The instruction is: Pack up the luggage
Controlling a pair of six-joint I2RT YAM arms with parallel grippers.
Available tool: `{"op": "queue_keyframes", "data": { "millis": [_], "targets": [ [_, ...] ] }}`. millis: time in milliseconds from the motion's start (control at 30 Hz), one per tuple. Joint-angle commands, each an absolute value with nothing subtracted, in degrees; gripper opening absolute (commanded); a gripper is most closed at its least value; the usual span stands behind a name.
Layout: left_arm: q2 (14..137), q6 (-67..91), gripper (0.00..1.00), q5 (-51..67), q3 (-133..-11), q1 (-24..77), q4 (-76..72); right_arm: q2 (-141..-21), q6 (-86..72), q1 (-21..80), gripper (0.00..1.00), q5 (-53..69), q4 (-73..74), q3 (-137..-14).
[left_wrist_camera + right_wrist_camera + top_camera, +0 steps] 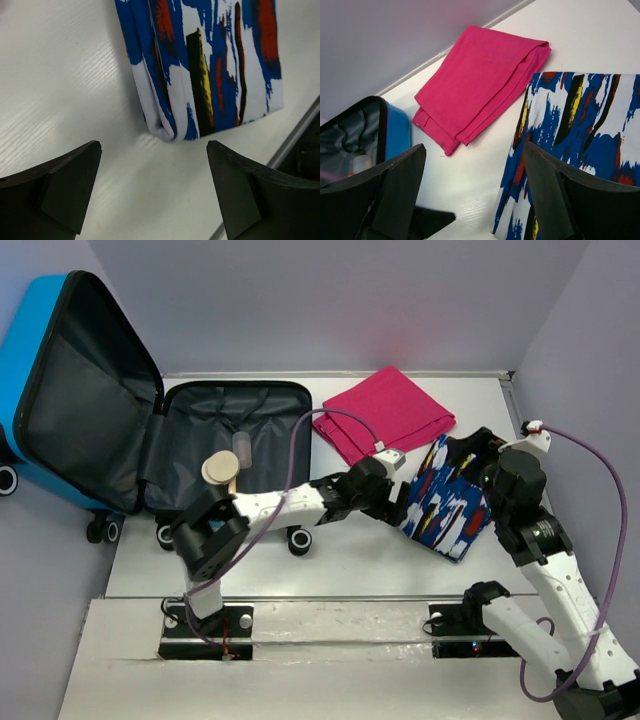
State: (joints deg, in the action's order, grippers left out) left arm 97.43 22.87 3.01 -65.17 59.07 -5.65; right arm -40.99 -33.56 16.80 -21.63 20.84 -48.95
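The luggage [30, 360], a bright blue suitcase, lies open at the left with its lid propped up and its dark grey lining showing; the right wrist view catches its blue edge [396, 134]. A folded blue, white and red patterned cloth [452, 505] lies right of centre, and a folded pink cloth [388, 412] lies behind it. My left gripper [398, 495] stands open at the patterned cloth's left edge, its folded corner [165, 131] just ahead of the fingertips. My right gripper [487, 455] hovers open over the cloth's far end [580, 115], holding nothing.
Inside the suitcase's lower half lie a pale bottle-like item [241, 445] and a round tan-topped item [220, 469]. Grey walls close in the back and both sides. A metal rail [330, 597] runs along the table's near edge.
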Motion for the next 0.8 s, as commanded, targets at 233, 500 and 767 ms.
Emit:
{"op": "queue_keyframes", "data": {
  "millis": [233, 500, 767],
  "targets": [
    [118.27, 20.3, 0.99, 19.6, -88.65, 56.08, -8.81, -39.9, -30.32, 16.52, 0.85, -18.28, 23.12, -48.08],
    [129.11, 19.69, 0.99, 14.16, -98.17, 55.28, -1.32, -40.08, -29.27, 16.52, 0.85, -17.93, 22.5, -47.55],
    [135.17, 18.63, 0.99, 13.18, -101.95, 55.28, 1.93, -40.52, -29.35, 16.52, 0.85, -16.7, 21.53, -47.29]
  ]
}}
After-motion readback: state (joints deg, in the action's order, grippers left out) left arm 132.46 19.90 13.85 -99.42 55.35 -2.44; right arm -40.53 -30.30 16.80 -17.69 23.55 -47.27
